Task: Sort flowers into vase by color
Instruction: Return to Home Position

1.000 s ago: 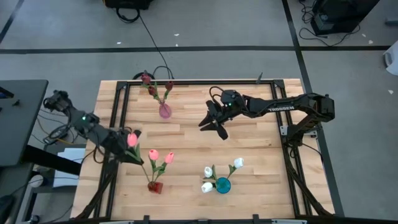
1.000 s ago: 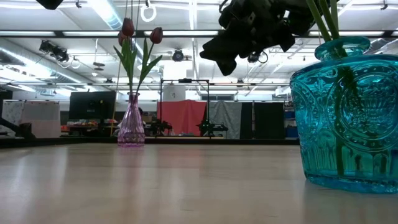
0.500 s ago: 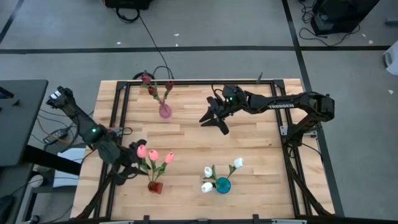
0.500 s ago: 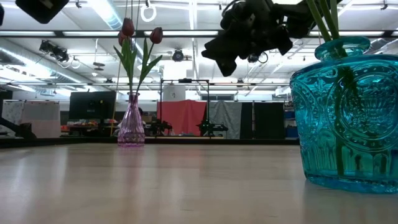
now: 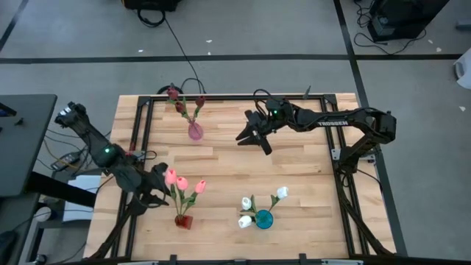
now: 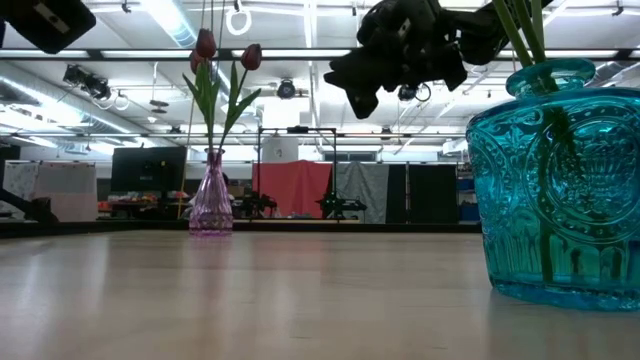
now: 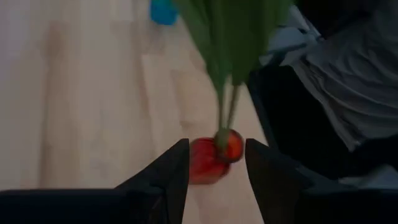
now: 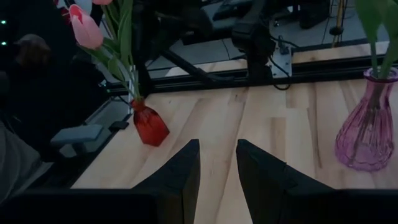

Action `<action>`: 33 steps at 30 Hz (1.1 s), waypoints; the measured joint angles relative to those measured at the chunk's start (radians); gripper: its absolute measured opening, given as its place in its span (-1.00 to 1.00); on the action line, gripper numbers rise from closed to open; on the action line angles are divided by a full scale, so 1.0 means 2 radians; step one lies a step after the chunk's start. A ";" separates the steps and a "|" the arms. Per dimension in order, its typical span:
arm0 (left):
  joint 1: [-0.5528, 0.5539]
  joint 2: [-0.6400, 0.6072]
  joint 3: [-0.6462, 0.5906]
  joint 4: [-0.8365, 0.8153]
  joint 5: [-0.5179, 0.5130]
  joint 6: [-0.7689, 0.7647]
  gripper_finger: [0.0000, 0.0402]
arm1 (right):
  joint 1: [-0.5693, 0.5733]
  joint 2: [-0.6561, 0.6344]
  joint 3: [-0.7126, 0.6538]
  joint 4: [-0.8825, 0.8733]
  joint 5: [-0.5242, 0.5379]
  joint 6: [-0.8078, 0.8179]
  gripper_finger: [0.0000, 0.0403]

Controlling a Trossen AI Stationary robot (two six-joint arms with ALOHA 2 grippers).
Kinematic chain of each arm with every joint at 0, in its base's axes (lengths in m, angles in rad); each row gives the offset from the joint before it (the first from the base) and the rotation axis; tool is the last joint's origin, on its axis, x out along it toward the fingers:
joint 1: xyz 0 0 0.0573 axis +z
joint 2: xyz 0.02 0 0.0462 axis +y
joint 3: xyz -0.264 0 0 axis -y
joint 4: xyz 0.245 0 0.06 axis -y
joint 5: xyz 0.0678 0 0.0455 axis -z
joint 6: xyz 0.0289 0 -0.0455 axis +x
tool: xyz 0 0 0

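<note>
Treat the flowers (image 5: 182, 184) as light and floppy: the thin stems bend and the soft buds crush, so pinch gently, low on a stem. They stand sorted in 3 bunches: pink in the red vase (image 5: 182, 220) near left, white in the blue vase (image 5: 263, 218) near centre, maroon in the purple vase (image 5: 195, 132) far. Your left gripper (image 5: 157, 188) hangs just beside the pink bunch, jaws spread and empty. The right gripper (image 5: 252, 143) hovers above the table (image 5: 309, 177), jaws spread too. White lettering on the right arm (image 5: 333, 123) looks like TROSSEN.
</note>
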 joint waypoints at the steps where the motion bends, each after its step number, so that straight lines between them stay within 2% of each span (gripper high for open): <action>1: 0.000 -0.006 0.000 -0.005 -0.007 -0.001 -0.19 | 0.000 0.000 0.000 0.000 -0.002 0.000 -0.42; 9: 0.000 -0.058 -0.014 0.014 -0.102 0.053 -0.19 | -0.021 -0.018 -0.001 0.008 -0.057 -0.032 -0.42; 16: 0.000 -0.096 -0.075 0.034 -0.144 0.058 -0.19 | -0.070 -0.062 -0.066 0.092 -0.052 -0.004 -0.42; 24: 0.000 -0.204 -0.135 0.065 -0.187 0.079 -0.19 | -0.105 -0.112 -0.162 0.230 -0.054 0.062 -0.42; 28: 0.001 -0.252 -0.168 0.095 -0.224 0.103 -0.19 | -0.105 -0.119 -0.175 0.235 -0.052 0.067 -0.42; 33: 0.001 -0.279 -0.215 0.143 -0.287 0.108 -0.19 | -0.116 -0.129 -0.184 0.239 -0.050 0.065 -0.42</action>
